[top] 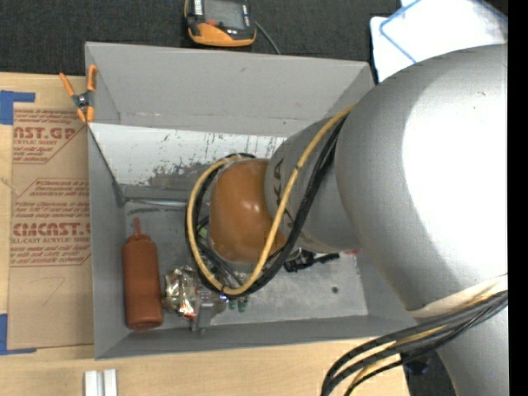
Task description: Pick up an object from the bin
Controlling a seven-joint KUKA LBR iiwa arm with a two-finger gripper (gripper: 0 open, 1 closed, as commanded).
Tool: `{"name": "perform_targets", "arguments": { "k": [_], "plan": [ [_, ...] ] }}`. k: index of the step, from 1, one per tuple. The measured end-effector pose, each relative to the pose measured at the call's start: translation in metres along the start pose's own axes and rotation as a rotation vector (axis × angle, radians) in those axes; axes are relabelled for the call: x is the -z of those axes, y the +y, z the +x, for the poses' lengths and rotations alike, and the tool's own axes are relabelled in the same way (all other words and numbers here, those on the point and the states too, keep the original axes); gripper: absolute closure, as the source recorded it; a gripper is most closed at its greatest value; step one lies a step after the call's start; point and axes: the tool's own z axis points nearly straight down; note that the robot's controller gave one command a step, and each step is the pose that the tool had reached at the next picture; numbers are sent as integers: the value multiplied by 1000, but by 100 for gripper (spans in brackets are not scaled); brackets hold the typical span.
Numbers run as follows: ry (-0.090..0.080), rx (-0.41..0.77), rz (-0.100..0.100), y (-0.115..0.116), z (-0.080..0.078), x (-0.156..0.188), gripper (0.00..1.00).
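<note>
While the gripper (200, 306), open or closed I cannot tell, sits low, a reddish-brown bottle (142, 283) lies just beside it.

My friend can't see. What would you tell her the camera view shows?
A big grey robot arm reaches down into a grey metal bin, its end beside a crumpled shiny wrapper. A reddish-brown bottle lies along the bin's left wall.

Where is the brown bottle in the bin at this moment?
In the camera view, the brown bottle lies on the floor of the bin at the view's left, along the left wall, with a crumpled shiny wrapper close beside it on its right.
</note>
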Motion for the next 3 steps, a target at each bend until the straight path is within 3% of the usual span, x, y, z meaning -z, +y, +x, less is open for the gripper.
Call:
{"name": "perform_targets", "arguments": {
  "k": [1, 3],
  "plan": [
    [10, 196, 7, 21, -2, -1, 100],
    [7, 205, 4, 19, -2, 0, 100]
  ]
}}
